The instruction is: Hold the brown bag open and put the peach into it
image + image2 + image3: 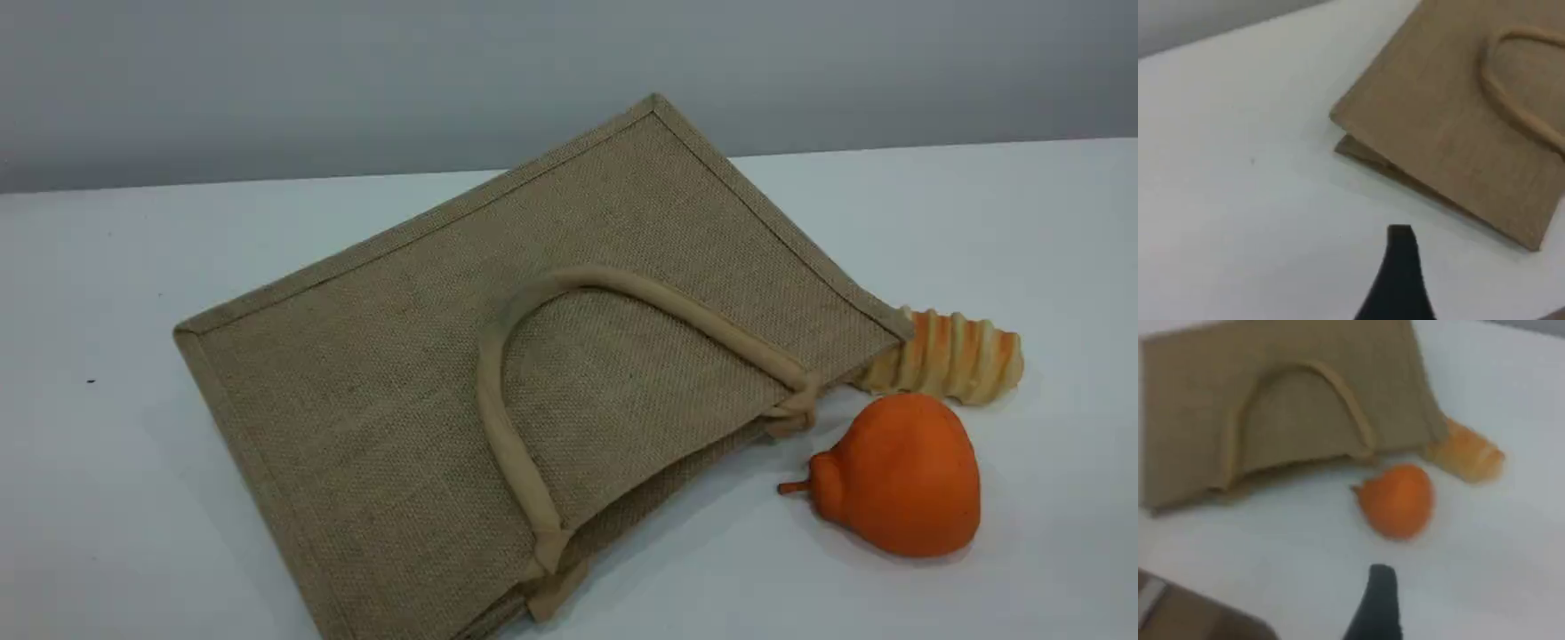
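On the white table the brown bag lies flat, both claws shut above, holding nothing.

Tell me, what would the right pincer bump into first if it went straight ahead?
Probably the orange pear-shaped fruit, which lies just beyond the right pincer over bare table. The brown bag lies farther back and left. Depth is hard to judge.
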